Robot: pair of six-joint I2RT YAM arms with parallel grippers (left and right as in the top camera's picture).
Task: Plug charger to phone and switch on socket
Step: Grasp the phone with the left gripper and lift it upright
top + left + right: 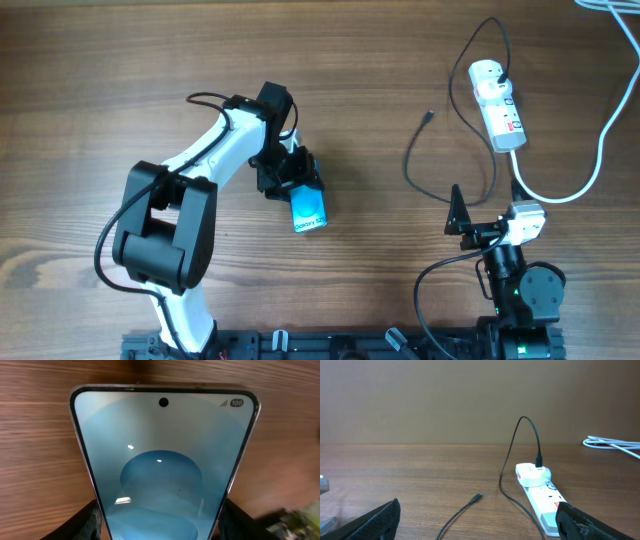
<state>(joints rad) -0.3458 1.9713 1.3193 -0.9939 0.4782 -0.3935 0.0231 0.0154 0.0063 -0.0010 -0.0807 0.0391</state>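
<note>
The phone (310, 211) with its cyan screen is held above the wooden table; it fills the left wrist view (162, 460). My left gripper (298, 183) is shut on the phone, one finger against each long side (160, 520). The charger is a thin black cable whose plug (486, 72) sits in the white socket strip (500, 112). Its free connector (430, 117) lies loose on the table and also shows in the right wrist view (477, 496). My right gripper (486, 212) is open and empty (480, 522), well above the table, facing the connector and the socket (542, 494).
The socket's thick white cord (590, 165) loops off to the right edge and shows in the right wrist view (615, 445). The black charger cable (410, 165) curves across the table between the connector and my right gripper.
</note>
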